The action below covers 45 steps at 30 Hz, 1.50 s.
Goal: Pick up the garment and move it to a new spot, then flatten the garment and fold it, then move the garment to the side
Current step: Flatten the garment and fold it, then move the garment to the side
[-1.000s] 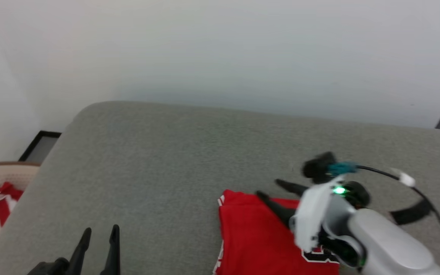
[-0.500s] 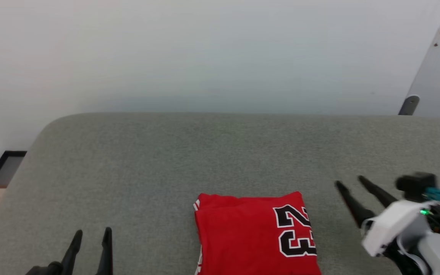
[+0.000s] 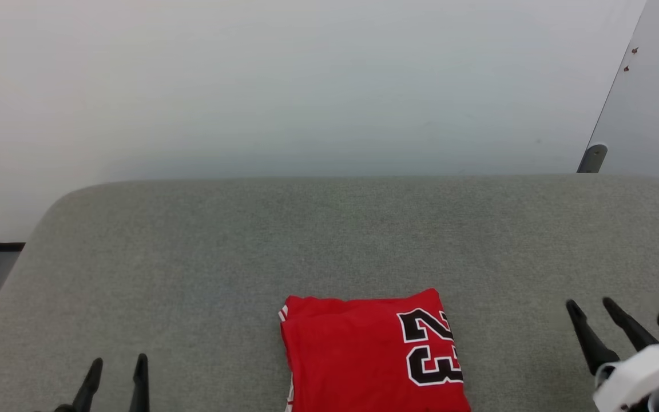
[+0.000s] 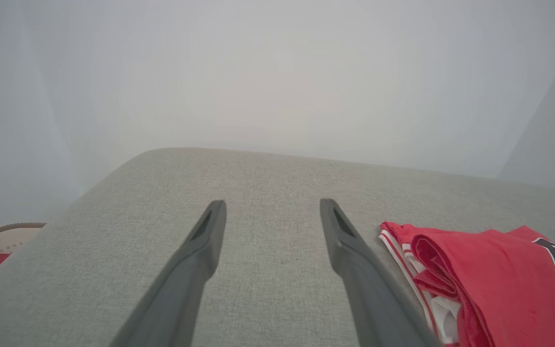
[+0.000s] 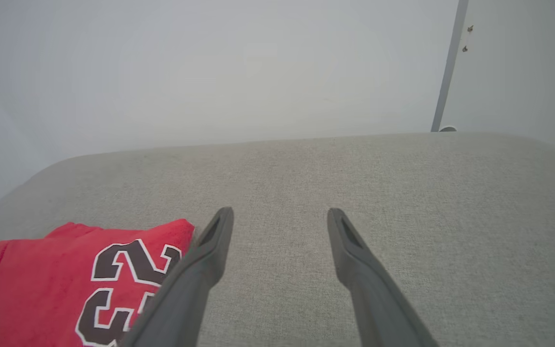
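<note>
Evidently only the move aside is left, so the left claw [image 3: 119,360] and right claw [image 3: 590,303], both spread wide and empty, should pinch opposite edges of the garment [image 3: 364,355], a neat red folded square showing a black white-edged "23" at the near middle of the grey counter [image 3: 306,229], and slide it level.

The garment [image 3: 364,355] lay folded into a compact, roughly square red packet on the grey fabric surface [image 3: 329,240]. In the head view it sat close to the near edge and about midway across, with its lower part cut off by the frame. A black, white-edged "23" showed on the top face toward the right side — turned sideways. Along the left edge the layers lay stacked, with white cloth and red-and-white striped trim showing between the red folds.
</note>
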{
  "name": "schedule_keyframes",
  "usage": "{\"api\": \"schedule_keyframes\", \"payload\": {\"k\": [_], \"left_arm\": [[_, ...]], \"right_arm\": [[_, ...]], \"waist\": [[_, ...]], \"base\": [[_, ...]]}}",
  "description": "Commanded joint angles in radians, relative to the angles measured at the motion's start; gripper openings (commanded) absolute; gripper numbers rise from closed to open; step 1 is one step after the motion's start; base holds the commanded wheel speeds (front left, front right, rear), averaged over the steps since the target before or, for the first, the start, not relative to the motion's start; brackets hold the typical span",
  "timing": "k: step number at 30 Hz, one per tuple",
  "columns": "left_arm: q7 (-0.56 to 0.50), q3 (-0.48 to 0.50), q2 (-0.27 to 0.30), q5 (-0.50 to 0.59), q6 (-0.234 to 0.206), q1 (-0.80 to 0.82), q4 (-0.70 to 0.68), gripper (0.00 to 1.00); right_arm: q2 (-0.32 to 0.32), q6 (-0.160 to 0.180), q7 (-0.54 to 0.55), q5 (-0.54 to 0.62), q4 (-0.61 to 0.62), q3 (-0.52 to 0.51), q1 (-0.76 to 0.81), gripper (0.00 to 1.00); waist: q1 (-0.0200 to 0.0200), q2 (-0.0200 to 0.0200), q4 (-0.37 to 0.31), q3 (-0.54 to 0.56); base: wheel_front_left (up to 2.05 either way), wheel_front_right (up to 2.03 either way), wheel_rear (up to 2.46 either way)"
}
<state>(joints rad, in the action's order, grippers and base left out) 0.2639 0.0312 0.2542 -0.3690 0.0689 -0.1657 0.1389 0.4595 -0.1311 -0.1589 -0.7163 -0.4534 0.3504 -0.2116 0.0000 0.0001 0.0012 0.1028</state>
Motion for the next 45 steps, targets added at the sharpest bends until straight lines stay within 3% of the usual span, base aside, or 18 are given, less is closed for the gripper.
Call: {"api": "schedule_keyframes", "payload": {"k": [1,18,45], "left_arm": [[-0.001,0.008,0.006,0.006,-0.004,-0.011,0.002,1.00],[-0.001,0.036,0.020,0.011,-0.013,-0.027,-0.006,1.00],[-0.001,0.020,0.018,0.010,-0.019,-0.029,-0.014,1.00]], "right_arm": [[0.000,0.001,-0.008,0.016,0.005,-0.024,0.028,1.00],[-0.041,0.001,0.014,0.074,0.069,-0.164,0.150,1.00],[-0.068,0.001,0.055,0.147,0.154,-0.212,0.193,1.00]], "waist": [[0.0000,-0.0001,0.001,0.003],[0.0000,-0.0001,-0.006,0.009],[0.0000,-0.0001,0.019,0.009]], "base": [[0.00,0.00,0.00],[0.00,0.00,0.00],[0.00,0.00,0.00]]}}
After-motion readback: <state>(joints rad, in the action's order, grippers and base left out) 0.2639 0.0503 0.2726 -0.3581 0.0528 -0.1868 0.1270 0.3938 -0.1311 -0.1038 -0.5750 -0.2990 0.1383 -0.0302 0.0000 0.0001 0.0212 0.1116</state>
